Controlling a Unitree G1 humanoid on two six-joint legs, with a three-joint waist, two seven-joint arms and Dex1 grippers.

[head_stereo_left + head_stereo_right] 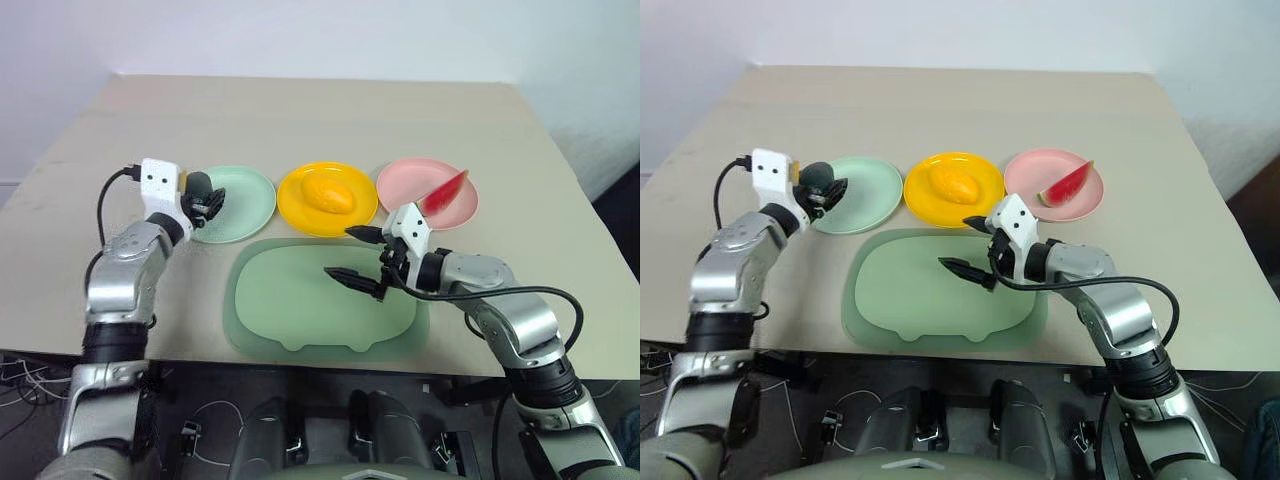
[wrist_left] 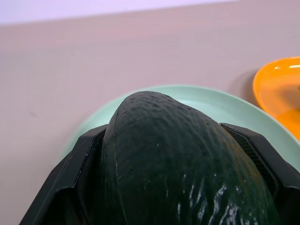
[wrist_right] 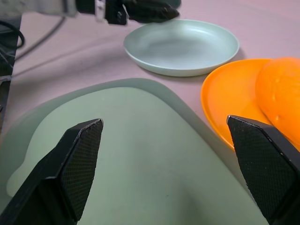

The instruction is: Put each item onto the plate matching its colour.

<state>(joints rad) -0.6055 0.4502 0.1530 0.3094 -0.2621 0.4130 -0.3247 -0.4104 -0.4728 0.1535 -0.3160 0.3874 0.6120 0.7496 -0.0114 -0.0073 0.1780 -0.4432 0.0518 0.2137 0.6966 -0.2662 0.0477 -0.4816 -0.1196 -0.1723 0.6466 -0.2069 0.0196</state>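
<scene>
Nearest us, our right gripper (image 1: 355,254) hangs wide apart and empty over the pig-shaped tray (image 1: 300,320). Beyond it, our left gripper (image 1: 832,190) clasps the dark green avocado (image 2: 178,164) at the mint green plate's (image 1: 245,205) edge — the mango (image 1: 330,193) lies on the yellow plate (image 1: 295,205), the watermelon wedge (image 1: 443,192) on the pink plate (image 1: 405,180).

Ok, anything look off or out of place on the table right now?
Nothing stands out. Mango sits on the yellow plate, watermelon wedge on the pink plate, and the left gripper holds the avocado at the green plate.
</scene>
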